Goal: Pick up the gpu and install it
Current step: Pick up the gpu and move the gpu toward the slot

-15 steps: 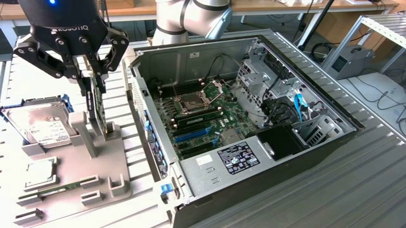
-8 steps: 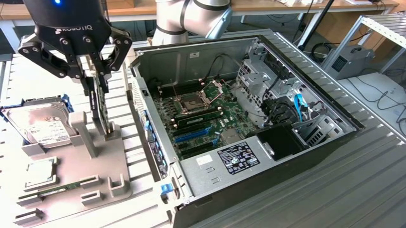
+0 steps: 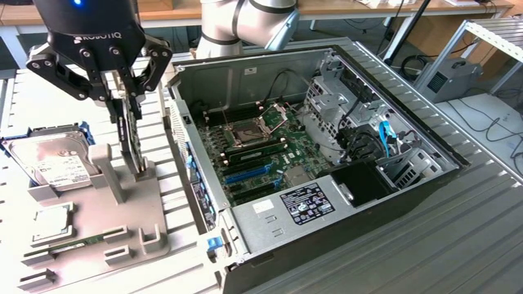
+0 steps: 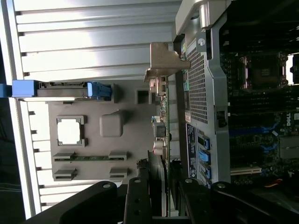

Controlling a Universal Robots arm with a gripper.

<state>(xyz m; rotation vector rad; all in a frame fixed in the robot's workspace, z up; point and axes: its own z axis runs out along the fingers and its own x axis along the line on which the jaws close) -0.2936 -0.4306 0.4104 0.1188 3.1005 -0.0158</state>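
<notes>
The gpu [image 3: 129,138] is a thin dark card standing on edge, seen edge-on in the wrist view as gpu [image 4: 161,140] with its grey metal bracket [image 4: 163,63] at the far end. My gripper [image 3: 124,101] grips its upper edge from above, one finger on each face. In the wrist view the gripper [image 4: 161,189] has its black fingers [image 4: 138,198] on either side of the card. The card's lower end is level with the upright posts of the grey holder tray [image 3: 155,214]; I cannot tell whether it still touches them. The open computer case [image 3: 327,153] lies to the exterior view's right.
On the holder tray lie a silver hard drive [image 3: 53,162], a square processor [image 3: 51,223] and a narrow green memory stick [image 3: 82,242]. Inside the case, blue expansion slots [image 3: 245,174] sit near the case wall [image 3: 192,165] that faces the tray.
</notes>
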